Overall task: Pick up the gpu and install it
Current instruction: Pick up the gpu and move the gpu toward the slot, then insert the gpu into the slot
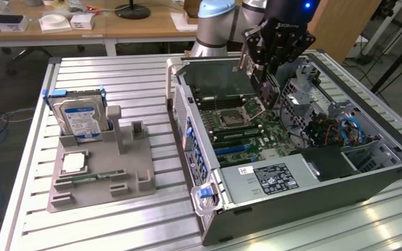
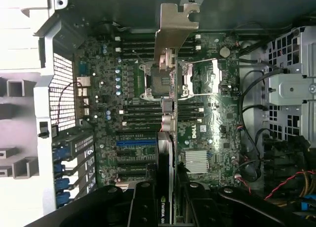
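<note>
Jaws clamped on the gpu (image 2: 168, 121), edge-on over the mobo (image 2: 207, 138). Reckon if it's off-line w/ the blue PCIe slot (image 2: 136, 143), it'd jam.

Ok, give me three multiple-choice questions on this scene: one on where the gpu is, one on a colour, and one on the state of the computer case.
1. Where is the gpu?
A) lying flat, untouched
B) held by the pincer over the motherboard
C) plugged in and released

2. The hard drive label is:
A) red
B) blue and white
C) yellow

3. The computer case is:
A) lying on its side, open
B) standing, closed
C) upside down

Answers:
1 B, the card hangs from the pincer above the board.
2 B, those colours show on the upright drive.
3 A, its inside is exposed.
</note>
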`<state>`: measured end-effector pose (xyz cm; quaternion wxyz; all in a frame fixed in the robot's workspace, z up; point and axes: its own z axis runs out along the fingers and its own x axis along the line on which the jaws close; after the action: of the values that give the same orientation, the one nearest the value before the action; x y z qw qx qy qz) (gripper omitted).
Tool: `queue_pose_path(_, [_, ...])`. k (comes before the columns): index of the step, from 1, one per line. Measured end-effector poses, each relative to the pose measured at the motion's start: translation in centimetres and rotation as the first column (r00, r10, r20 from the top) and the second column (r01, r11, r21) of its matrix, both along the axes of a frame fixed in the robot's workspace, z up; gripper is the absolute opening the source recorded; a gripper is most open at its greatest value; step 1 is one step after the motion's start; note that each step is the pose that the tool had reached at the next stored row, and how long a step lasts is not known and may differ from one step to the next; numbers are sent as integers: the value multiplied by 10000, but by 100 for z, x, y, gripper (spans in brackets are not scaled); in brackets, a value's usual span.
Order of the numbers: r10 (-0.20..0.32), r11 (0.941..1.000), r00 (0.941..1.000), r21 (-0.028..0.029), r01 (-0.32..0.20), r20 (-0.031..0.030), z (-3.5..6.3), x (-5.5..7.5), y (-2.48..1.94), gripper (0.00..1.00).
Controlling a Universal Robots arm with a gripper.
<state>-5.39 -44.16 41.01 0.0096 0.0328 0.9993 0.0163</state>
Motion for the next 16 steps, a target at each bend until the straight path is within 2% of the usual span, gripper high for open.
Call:
queue_pose_path(5, [0,10000,10000,-1,0,0,0,69,0,26])
queue_pose_path(16, [-1,10000,10000,1,1,0,-1,69,0,26])
